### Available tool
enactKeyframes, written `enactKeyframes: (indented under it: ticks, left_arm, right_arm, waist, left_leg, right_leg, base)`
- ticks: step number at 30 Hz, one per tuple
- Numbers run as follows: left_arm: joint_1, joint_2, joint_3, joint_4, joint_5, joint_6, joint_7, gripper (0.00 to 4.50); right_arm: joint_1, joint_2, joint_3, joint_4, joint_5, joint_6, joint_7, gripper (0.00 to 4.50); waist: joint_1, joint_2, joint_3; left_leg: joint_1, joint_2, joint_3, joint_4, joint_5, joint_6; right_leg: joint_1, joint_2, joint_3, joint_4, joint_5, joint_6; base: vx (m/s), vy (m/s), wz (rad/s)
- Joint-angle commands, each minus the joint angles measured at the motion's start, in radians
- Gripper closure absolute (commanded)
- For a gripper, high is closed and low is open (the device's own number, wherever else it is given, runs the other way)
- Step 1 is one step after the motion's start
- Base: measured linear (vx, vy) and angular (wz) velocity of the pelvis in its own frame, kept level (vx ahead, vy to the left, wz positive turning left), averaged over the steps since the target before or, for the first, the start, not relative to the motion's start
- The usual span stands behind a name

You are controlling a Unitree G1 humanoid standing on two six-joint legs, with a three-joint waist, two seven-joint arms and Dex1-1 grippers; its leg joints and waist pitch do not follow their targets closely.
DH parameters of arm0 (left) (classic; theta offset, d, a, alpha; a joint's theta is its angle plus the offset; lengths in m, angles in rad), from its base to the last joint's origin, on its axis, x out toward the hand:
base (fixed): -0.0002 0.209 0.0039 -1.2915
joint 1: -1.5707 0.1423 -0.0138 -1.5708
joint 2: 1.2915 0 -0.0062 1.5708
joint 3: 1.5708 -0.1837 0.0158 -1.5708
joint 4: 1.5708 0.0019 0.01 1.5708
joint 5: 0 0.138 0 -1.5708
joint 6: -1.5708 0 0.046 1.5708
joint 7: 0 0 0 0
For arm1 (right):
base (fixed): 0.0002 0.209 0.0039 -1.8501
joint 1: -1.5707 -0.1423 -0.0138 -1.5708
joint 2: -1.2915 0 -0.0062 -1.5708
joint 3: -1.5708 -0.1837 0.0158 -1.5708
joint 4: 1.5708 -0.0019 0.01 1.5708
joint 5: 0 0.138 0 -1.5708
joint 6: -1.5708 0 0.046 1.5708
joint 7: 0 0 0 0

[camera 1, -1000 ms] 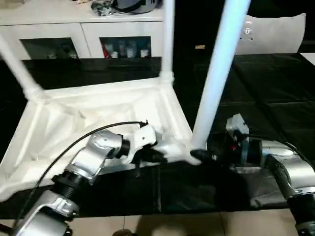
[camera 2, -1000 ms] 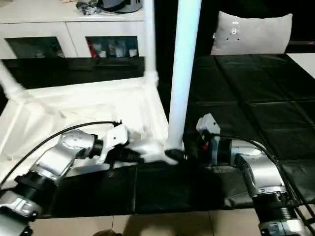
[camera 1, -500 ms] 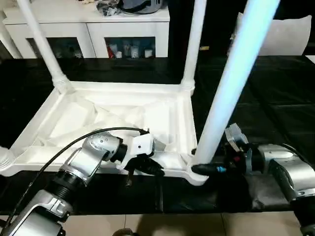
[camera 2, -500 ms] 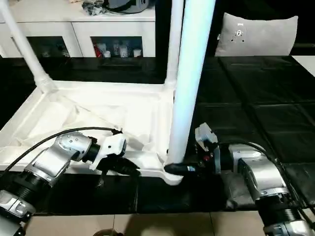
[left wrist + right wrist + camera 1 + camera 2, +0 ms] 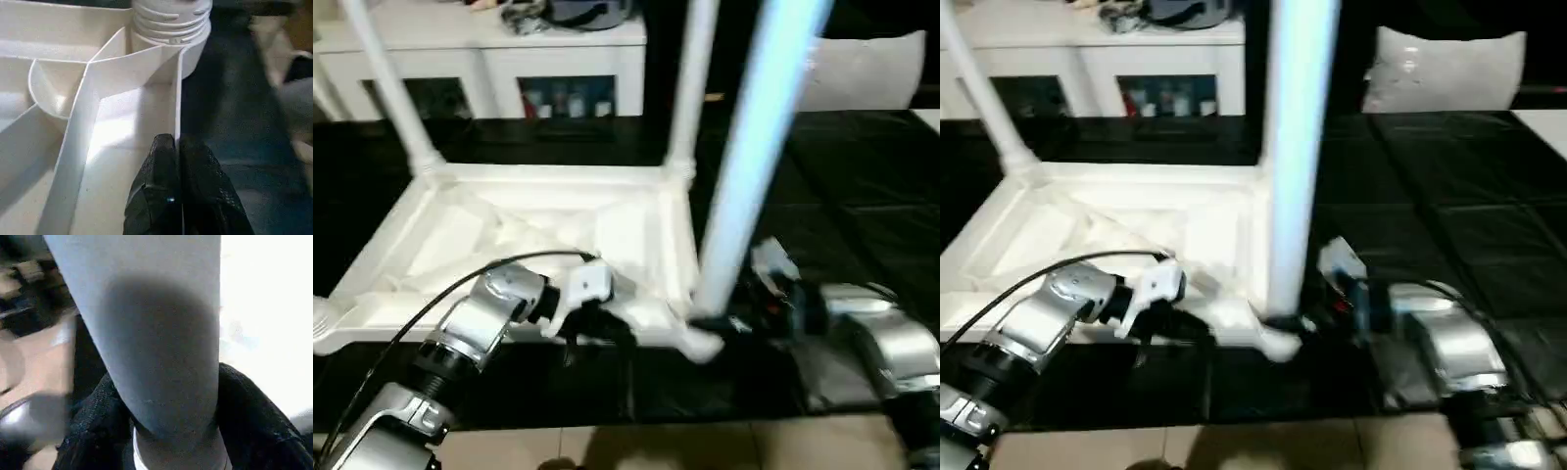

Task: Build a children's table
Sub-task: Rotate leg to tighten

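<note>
The upside-down tabletop [image 5: 538, 220] is laid on the black mat [image 5: 862, 196], legs up. Its near rim is pinched by the closed left gripper [image 5: 177, 147], and the near-right leg [image 5: 754, 147] is clamped low down by the right gripper [image 5: 724, 321].

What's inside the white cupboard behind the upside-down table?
Behind the cupboard's glass doors stand small colourful things, too blurry to name. A table leg hides part of one door.

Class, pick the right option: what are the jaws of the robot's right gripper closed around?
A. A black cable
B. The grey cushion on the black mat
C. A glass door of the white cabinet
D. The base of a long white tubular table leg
D: the right gripper has one jaw on each side of the long white tubular table leg, just above the corner socket of the white plastic tabletop.
</note>
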Motion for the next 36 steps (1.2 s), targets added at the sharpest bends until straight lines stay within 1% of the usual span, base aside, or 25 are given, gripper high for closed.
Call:
enactKeyframes:
  ticks: [1, 3, 5, 7, 9, 11, 12, 13, 15, 16, 17, 20, 21, 22, 24, 25, 28, 29, 30, 31, 32, 33, 34, 35, 36]
  left_arm:
    - [-0.008, -0.121, 0.016, -0.083, -0.049, 0.100, 0.110, 4.50]
    - [-0.009, -0.149, 0.028, -0.095, -0.058, 0.142, 0.149, 4.50]
    - [-0.022, -0.210, 0.042, -0.090, -0.040, 0.177, 0.247, 4.50]
    - [-0.034, -0.258, 0.054, -0.075, -0.018, 0.204, 0.324, 4.50]
    - [-0.044, -0.283, 0.061, -0.056, -0.008, 0.207, 0.364, 4.50]
    - [-0.077, -0.346, 0.078, 0.005, 0.022, 0.199, 0.482, 4.50]
    - [-0.088, -0.364, 0.084, 0.025, 0.034, 0.192, 0.521, 4.50]
    - [-0.097, -0.379, 0.087, 0.038, 0.046, 0.184, 0.556, 4.50]
    - [-0.101, -0.382, 0.089, 0.040, 0.049, 0.187, 0.568, 4.50]
    - [-0.101, -0.376, 0.087, 0.038, 0.054, 0.186, 0.569, 4.50]
    - [-0.101, -0.375, 0.087, 0.038, 0.054, 0.186, 0.568, 4.50]
    - [-0.092, -0.325, 0.069, 0.038, 0.081, 0.145, 0.540, 4.50]
    - [-0.090, -0.314, 0.068, 0.041, 0.083, 0.135, 0.532, 4.50]
    - [-0.089, -0.301, 0.068, 0.051, 0.088, 0.115, 0.522, 4.50]
    - [-0.085, -0.279, 0.064, 0.060, 0.092, 0.089, 0.498, 4.50]
    - [-0.082, -0.267, 0.061, 0.062, 0.093, 0.079, 0.485, 4.50]
    - [-0.067, -0.222, 0.047, 0.059, 0.082, 0.027, 0.414, 4.50]
    - [-0.067, -0.222, 0.047, 0.059, 0.082, 0.027, 0.414, 4.50]
    - [-0.064, -0.213, 0.043, 0.057, 0.076, 0.011, 0.393, 4.50]
    - [-0.059, -0.197, 0.034, 0.053, 0.071, -0.010, 0.361, 4.50]
    - [-0.055, -0.183, 0.026, 0.049, 0.068, -0.025, 0.334, 4.50]
    - [-0.051, -0.170, 0.018, 0.046, 0.066, -0.039, 0.307, 4.50]
    - [-0.043, -0.138, -0.002, 0.039, 0.063, -0.071, 0.243, 4.50]
    - [-0.043, -0.138, -0.002, 0.039, 0.063, -0.071, 0.243, 4.50]
    - [-0.037, -0.102, -0.022, 0.032, 0.059, -0.107, 0.176, 4.50]
  right_arm:
    - [-0.031, 0.115, 0.011, 0.085, -0.055, 0.098, -0.256, 2.39]
    - [-0.044, 0.151, -0.008, 0.108, -0.058, 0.123, -0.329, 2.41]
    - [-0.075, 0.212, -0.034, 0.171, -0.087, 0.132, -0.467, 2.42]
    - [-0.102, 0.260, -0.065, 0.222, -0.094, 0.130, -0.571, 2.42]
    - [-0.121, 0.282, -0.084, 0.257, -0.093, 0.119, -0.624, 2.42]
    - [-0.170, 0.340, -0.137, 0.339, -0.088, 0.055, -0.728, 2.42]
    - [-0.183, 0.356, -0.149, 0.356, -0.092, 0.032, -0.752, 2.08]
    - [-0.192, 0.369, -0.157, 0.367, -0.100, 0.010, -0.769, 1.87]
    - [-0.189, 0.372, -0.154, 0.358, -0.106, -0.013, -0.754, 1.87]
    - [-0.179, 0.368, -0.148, 0.340, -0.107, -0.020, -0.735, 1.67]
    - [-0.178, 0.368, -0.148, 0.338, -0.107, -0.021, -0.733, 1.56]
    - [-0.132, 0.336, -0.149, 0.272, -0.079, -0.042, -0.652, 1.38]
    - [-0.121, 0.322, -0.149, 0.260, -0.073, -0.051, -0.626, 1.31]
    - [-0.108, 0.303, -0.151, 0.252, -0.069, -0.066, -0.597, 1.12]
    - [-0.087, 0.273, -0.153, 0.234, -0.059, -0.080, -0.543, 1.01]
    - [-0.075, 0.253, -0.152, 0.219, -0.051, -0.080, -0.511, 1.01]
    - [-0.025, 0.165, -0.131, 0.151, -0.033, -0.089, -0.374, 0.61]
    - [-0.025, 0.165, -0.131, 0.151, -0.033, -0.089, -0.374, 0.61]
    - [-0.015, 0.138, -0.124, 0.139, -0.032, -0.097, -0.337, 0.61]
    - [-0.005, 0.103, -0.117, 0.127, -0.031, -0.103, -0.289, 0.30]
    - [-0.001, 0.078, -0.115, 0.121, -0.027, -0.102, -0.257, 0.30]
    - [0.001, 0.056, -0.115, 0.116, -0.021, -0.100, -0.224, 0.23]
    - [0.001, 0.006, -0.114, 0.107, -0.007, -0.094, -0.148, 0.23]
    - [0.001, 0.006, -0.114, 0.107, -0.007, -0.094, -0.148, 0.23]
    - [-0.004, -0.043, -0.105, 0.096, 0.010, -0.085, -0.060, 0.23]
  waist:
    - [-0.007, -0.012, -0.050]
    - [-0.027, -0.010, -0.048]
    - [-0.047, -0.011, -0.048]
    - [-0.062, -0.012, -0.050]
    - [-0.066, -0.014, -0.047]
    - [-0.075, -0.011, -0.049]
    - [-0.078, -0.010, -0.048]
    - [-0.076, -0.011, -0.054]
    - [-0.074, -0.007, -0.055]
    - [-0.074, -0.007, -0.056]
    - [-0.072, -0.007, -0.057]
    - [-0.066, -0.008, -0.059]
    - [-0.065, -0.003, -0.060]
    - [-0.063, -0.006, -0.061]
    - [-0.057, -0.002, -0.064]
    - [-0.053, -0.005, -0.063]
    - [-0.038, -0.005, -0.064]
    - [-0.038, -0.005, -0.064]
    - [-0.034, 0.000, -0.065]
    - [-0.032, -0.001, -0.066]
    - [-0.030, 0.002, -0.067]
    - [-0.032, -0.001, -0.066]
    - [-0.029, 0.002, -0.065]
    - [-0.024, 0.001, -0.067]
    - [-0.023, 0.000, -0.067]
  left_leg:
    - [0.005, 0.029, -0.015, -0.080, -0.263, 0.005]
    - [0.005, 0.025, -0.020, -0.080, -0.288, -0.009]
    - [0.004, 0.022, -0.022, -0.079, -0.314, 0.001]
    - [0.003, 0.017, -0.021, -0.074, -0.311, 0.003]
    - [0.007, 0.012, -0.019, -0.070, -0.316, 0.015]
    - [0.007, 0.011, -0.018, -0.068, -0.309, 0.022]
    - [0.010, 0.010, -0.017, -0.066, -0.318, 0.021]
    - [0.016, 0.008, -0.016, -0.063, -0.312, 0.024]
    - [0.007, 0.018, -0.020, -0.075, -0.308, 0.034]
    - [0.001, 0.022, -0.021, -0.079, -0.302, 0.041]
    - [0.004, 0.024, -0.019, -0.080, -0.300, 0.047]
    - [0.002, 0.025, -0.016, -0.079, -0.279, 0.062]
    - [0.001, 0.025, -0.016, -0.079, -0.272, 0.063]
    - [0.000, 0.026, -0.013, -0.076, -0.253, 0.071]
    - [-0.001, 0.026, -0.013, -0.075, -0.234, 0.074]
    - [-0.002, 0.026, -0.010, -0.072, -0.219, 0.082]
    - [-0.004, 0.027, -0.008, -0.070, -0.179, 0.096]
    - [-0.004, 0.027, -0.008, -0.070, -0.179, 0.096]
    - [-0.004, 0.030, -0.009, -0.070, -0.165, 0.097]
    - [-0.005, 0.032, -0.009, -0.070, -0.160, 0.096]
    - [-0.004, 0.032, -0.012, -0.070, -0.164, 0.096]
    - [-0.004, 0.032, -0.011, -0.071, -0.170, 0.101]
    - [0.000, 0.034, -0.009, -0.069, -0.175, 0.102]
    - [0.000, 0.035, -0.010, -0.069, -0.175, 0.104]
    - [0.000, 0.035, -0.008, -0.068, -0.175, 0.106]
  right_leg:
    - [0.046, -0.067, 0.035, -0.094, -0.501, -0.135]
    - [0.046, -0.067, 0.028, -0.100, -0.557, -0.115]
    - [0.044, -0.065, 0.026, -0.110, -0.580, -0.093]
    - [0.042, -0.064, 0.024, -0.113, -0.590, -0.090]
    - [0.036, -0.063, 0.021, -0.124, -0.626, -0.075]
    - [0.032, -0.060, 0.021, -0.126, -0.621, -0.072]
    - [0.027, -0.059, 0.019, -0.129, -0.628, -0.073]
    - [0.030, -0.059, 0.019, -0.129, -0.606, -0.074]
    - [0.038, -0.057, 0.020, -0.120, -0.526, -0.098]
    - [0.044, -0.058, 0.022, -0.113, -0.476, -0.114]
    - [0.042, -0.057, 0.025, -0.109, -0.436, -0.129]
    - [0.049, -0.060, 0.032, -0.103, -0.376, -0.154]
    - [0.049, -0.061, 0.033, -0.101, -0.363, -0.161]
    - [0.050, -0.061, 0.034, -0.099, -0.340, -0.174]
    - [0.052, -0.062, 0.033, -0.097, -0.323, -0.177]
    - [0.052, -0.062, 0.034, -0.098, -0.317, -0.181]
    - [0.056, -0.063, 0.033, -0.095, -0.296, -0.182]
    - [0.056, -0.063, 0.033, -0.095, -0.296, -0.182]
    - [0.055, -0.063, 0.033, -0.091, -0.280, -0.188]
    - [0.056, -0.064, 0.032, -0.090, -0.267, -0.195]
    - [0.056, -0.063, 0.030, -0.088, -0.267, -0.194]
    - [0.057, -0.061, 0.031, -0.090, -0.266, -0.194]
    - [0.053, -0.062, 0.032, -0.089, -0.262, -0.202]
    - [0.055, -0.063, 0.032, -0.087, -0.253, -0.208]
    - [0.054, -0.062, 0.033, -0.086, -0.244, -0.212]
  base:
    - [0.000, 0.000, 0.00]
    - [0.000, 0.000, 0.00]
    - [0.000, 0.000, 0.00]
    - [0.000, 0.000, 0.00]
    - [0.000, 0.000, 0.00]
    - [0.000, 0.000, 0.00]
    - [0.000, 0.000, 0.00]
    - [0.000, 0.000, 0.00]
    - [0.000, 0.000, 0.00]
    - [0.000, 0.000, 0.00]
    - [0.000, 0.000, 0.00]
    - [0.000, 0.000, 0.00]
    - [0.000, 0.000, 0.00]
    - [0.000, 0.000, 0.00]
    - [0.000, 0.000, 0.00]
    - [0.000, 0.000, 0.00]
    - [0.000, 0.000, 0.00]
    - [0.000, 0.000, 0.00]
    - [0.000, 0.000, 0.00]
    - [0.000, 0.000, 0.00]
    - [0.000, 0.000, 0.00]
    - [0.000, 0.000, 0.00]
    - [0.000, 0.000, 0.00]
    - [0.000, 0.000, 0.00]
    - [0.000, 0.000, 0.00]
